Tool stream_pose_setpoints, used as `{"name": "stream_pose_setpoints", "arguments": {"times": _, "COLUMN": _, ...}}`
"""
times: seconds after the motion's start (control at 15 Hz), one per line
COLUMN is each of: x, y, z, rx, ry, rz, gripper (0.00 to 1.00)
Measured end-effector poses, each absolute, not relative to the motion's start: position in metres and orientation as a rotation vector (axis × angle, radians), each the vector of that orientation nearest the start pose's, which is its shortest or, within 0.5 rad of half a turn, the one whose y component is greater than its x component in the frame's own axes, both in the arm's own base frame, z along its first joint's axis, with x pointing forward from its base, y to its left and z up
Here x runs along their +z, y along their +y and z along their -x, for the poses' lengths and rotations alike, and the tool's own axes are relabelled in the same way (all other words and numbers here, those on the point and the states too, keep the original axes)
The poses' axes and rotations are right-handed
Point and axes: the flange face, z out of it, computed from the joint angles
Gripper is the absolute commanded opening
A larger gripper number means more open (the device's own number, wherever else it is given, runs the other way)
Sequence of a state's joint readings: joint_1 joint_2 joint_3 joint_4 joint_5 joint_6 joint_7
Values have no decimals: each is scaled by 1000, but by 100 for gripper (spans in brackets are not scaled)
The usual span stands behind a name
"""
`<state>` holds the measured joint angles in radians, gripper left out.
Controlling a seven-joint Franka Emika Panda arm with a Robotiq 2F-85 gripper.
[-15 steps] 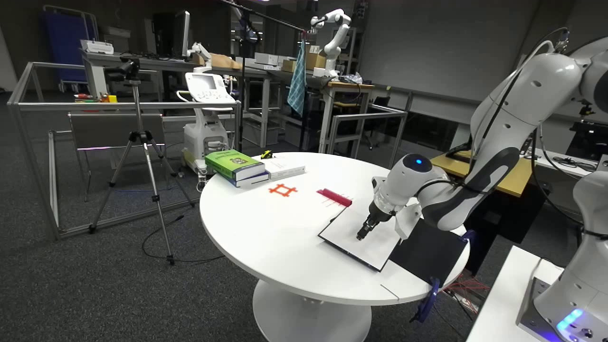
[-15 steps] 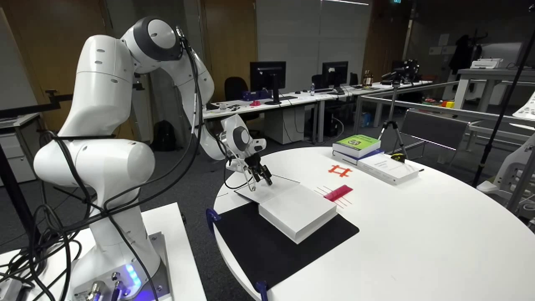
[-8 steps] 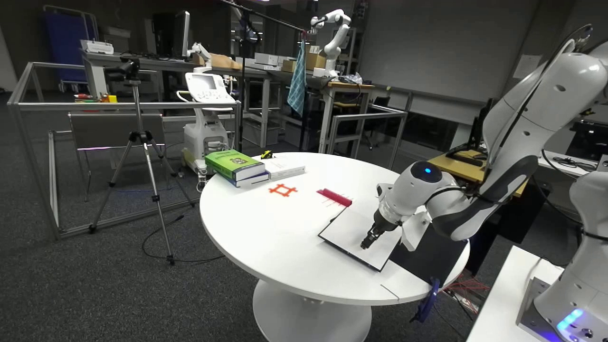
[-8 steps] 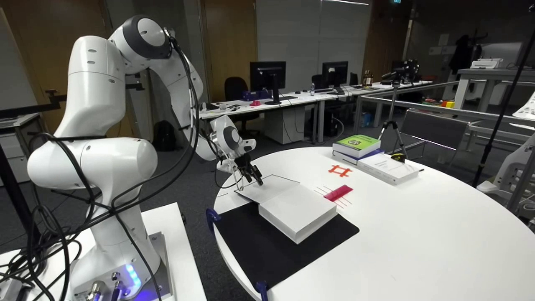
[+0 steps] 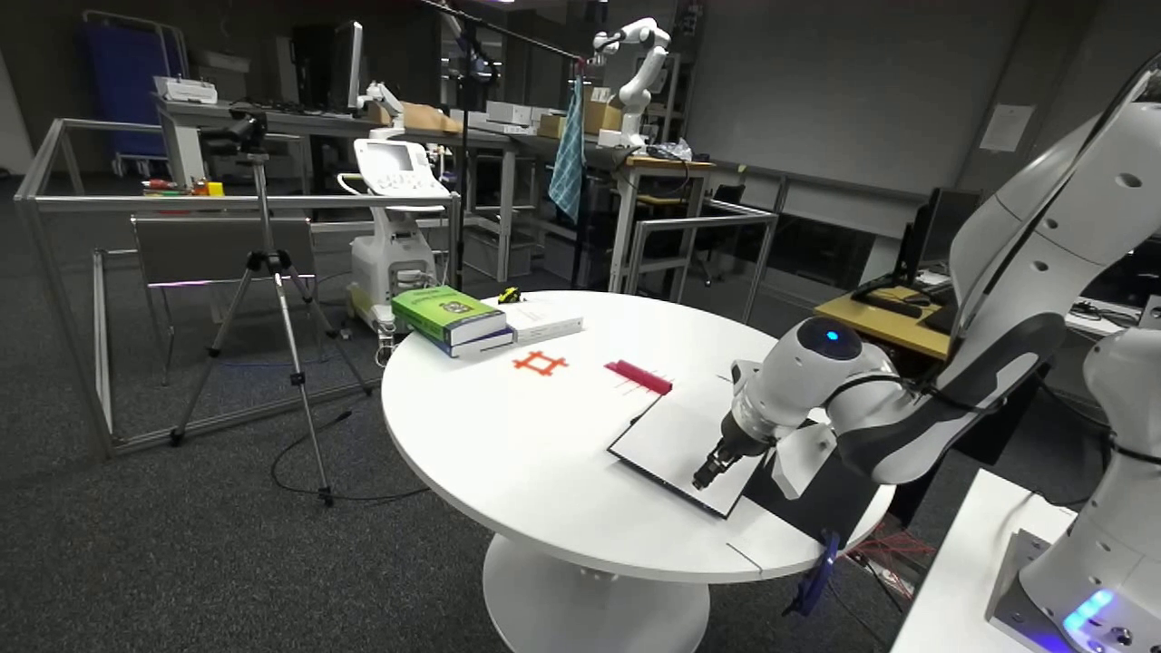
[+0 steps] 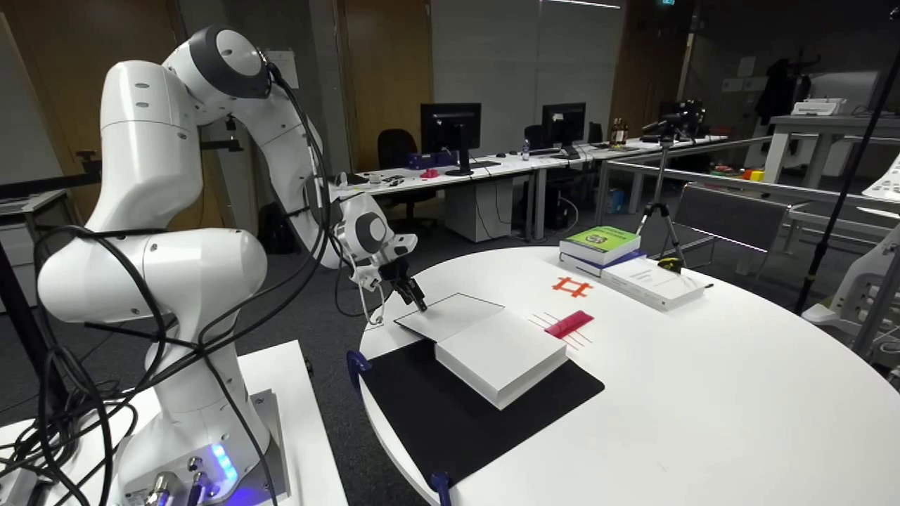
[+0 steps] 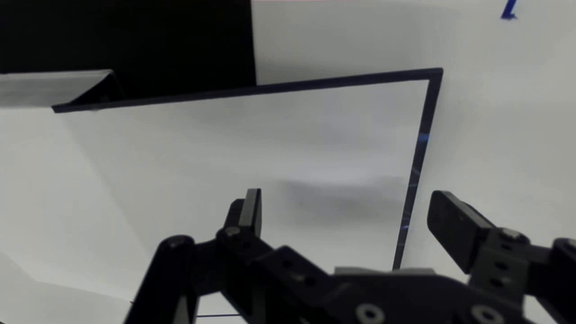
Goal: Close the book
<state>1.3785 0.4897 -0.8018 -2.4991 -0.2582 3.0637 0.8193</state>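
— Where is the black-covered book (image 6: 485, 337) lying?

— It is lying open on the round white table (image 6: 703, 407). Its thick page block (image 6: 506, 358) is resting on the black mat (image 6: 471, 429), while its unfolded cover (image 6: 453, 316) is stretching past the mat's edge over the tabletop.

— And what is the Robotiq gripper (image 7: 346, 211) doing?

— It is hanging aslant over the cover's outer edge. In the wrist view its two fingers (image 7: 248, 216) are standing wide apart, the cover's dark border passing between them. Whether a fingertip is touching the cover, I am not managing to tell.

— What is lying nearby?

— A crimson piece (image 6: 569, 325) is lying near the page block, and farther off a green book (image 6: 600, 242) is resting on a blue book (image 6: 624, 259).
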Motion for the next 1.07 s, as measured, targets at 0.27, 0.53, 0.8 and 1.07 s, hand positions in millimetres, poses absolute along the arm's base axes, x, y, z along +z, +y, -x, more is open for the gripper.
{"name": "stream_pose_setpoints", "arguments": {"times": 0.27, "x": 165, "y": 255, "z": -398, "rx": -619, "ry": -172, "rz": 3285, "gripper": 100}}
{"name": "stream_pose_setpoints", "arguments": {"times": 0.53, "x": 155, "y": 244, "z": -389, "rx": -625, "ry": -241, "rz": 3346, "gripper": 100}}
{"name": "stream_pose_setpoints", "arguments": {"times": 0.8, "x": 149, "y": 239, "z": -382, "rx": -626, "ry": -313, "rz": 3384, "gripper": 100}}
{"name": "stream_pose_setpoints", "arguments": {"times": 1.07, "x": 146, "y": 237, "z": -374, "rx": -603, "ry": -460, "rz": 3405, "gripper": 100}}
